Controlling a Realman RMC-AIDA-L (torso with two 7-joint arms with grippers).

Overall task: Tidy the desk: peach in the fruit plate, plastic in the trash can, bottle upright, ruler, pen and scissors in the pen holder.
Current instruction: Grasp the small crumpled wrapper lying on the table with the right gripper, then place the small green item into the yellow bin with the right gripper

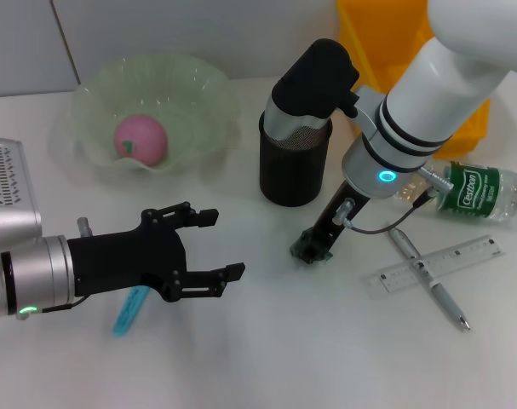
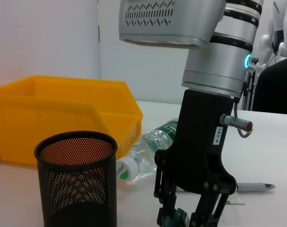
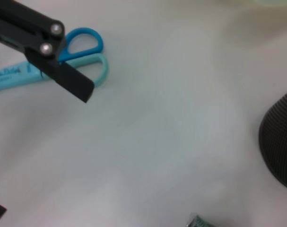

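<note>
The head view takes in part of the white counter (image 1: 267, 349). The peach (image 1: 140, 139) sits in the pale green fruit plate (image 1: 203, 94) at the far left. The black mesh pen holder (image 1: 294, 166) stands upright near the middle, with the yellow bin (image 1: 360, 43) behind it. To the right the plastic bottle (image 1: 471, 191) lies on its side, and nearer the front the clear ruler (image 1: 471, 256) and the pen (image 1: 428, 279) lie crossed, touching each other.

The left end effector (image 1: 214, 245) hovers low at the front left with its fingers spread apart and nothing between them. Under its wrist the blue scissors (image 1: 130, 308) lie flat on the counter, mostly hidden from the head camera. The right wrist view shows them more plainly: both handle loops of the scissors (image 3: 89, 52) lie just beside one black fingertip of the left end effector.

The right end effector (image 1: 313, 249) reaches down to the counter just in front of the pen holder, fingertips closing on a small dark green scrap of plastic (image 1: 310, 253). The left wrist view shows this from the side: the right end effector (image 2: 183, 218) is closing on the green plastic (image 2: 174, 219) beside the pen holder (image 2: 77, 179), which looks empty from here, with the bottle (image 2: 148, 151) and the bin (image 2: 63, 118) behind, and the pen (image 2: 254, 187) beyond.
</note>
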